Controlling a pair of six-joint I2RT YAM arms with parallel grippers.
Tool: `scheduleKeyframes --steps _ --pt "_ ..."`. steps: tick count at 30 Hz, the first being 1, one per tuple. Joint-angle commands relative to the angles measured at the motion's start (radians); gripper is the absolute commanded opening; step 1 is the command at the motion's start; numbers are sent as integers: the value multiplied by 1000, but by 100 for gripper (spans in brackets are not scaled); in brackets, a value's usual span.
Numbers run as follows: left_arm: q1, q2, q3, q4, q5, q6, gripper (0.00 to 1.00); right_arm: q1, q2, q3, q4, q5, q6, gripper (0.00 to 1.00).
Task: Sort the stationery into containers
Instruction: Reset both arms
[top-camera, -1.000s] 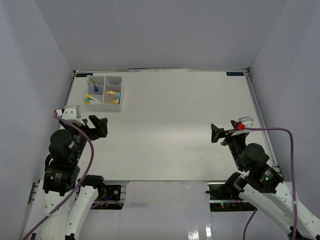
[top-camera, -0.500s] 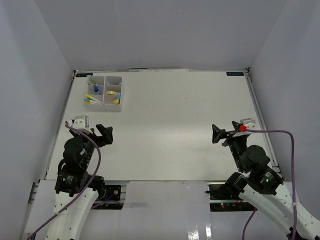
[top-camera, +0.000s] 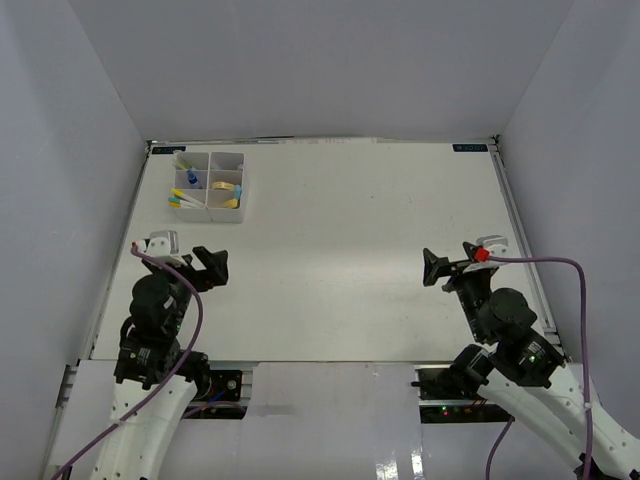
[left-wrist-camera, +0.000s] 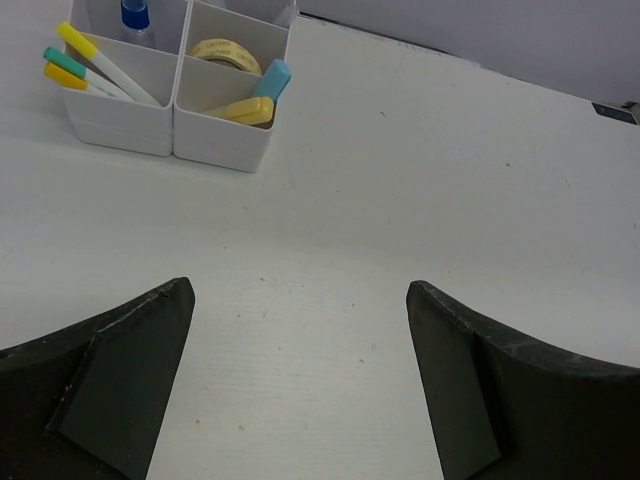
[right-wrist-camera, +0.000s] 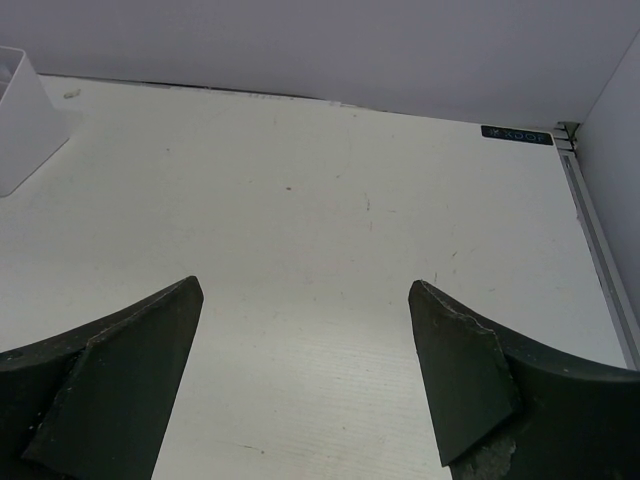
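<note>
Nearest, the left fingers (left-wrist-camera: 120, 380) and the right fingers (right-wrist-camera: 110, 380) stood wide apart, holding nothing, well above the surface (top-camera: 340, 240). At the far left corner, the stationery (left-wrist-camera: 95, 70) lay inside the white tray (left-wrist-camera: 215, 150). Sorting looked finished, so both arms were best parked well away from the tray.

A robotics lab test cell; a white table (top-camera: 340, 250) boxed in by plain pale walls (top-camera: 320, 60); two cabled robot arms (top-camera: 150, 320) bolted at its near edge.
</note>
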Motion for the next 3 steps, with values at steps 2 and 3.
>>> scheduleKeyframes --steps 2,3 --pt "-8 17 -1 27 5 -11 98 -3 17 9 43 9 -17 90" --pt "-7 18 -1 27 2 -9 98 -3 13 10 46 7 -17 90"
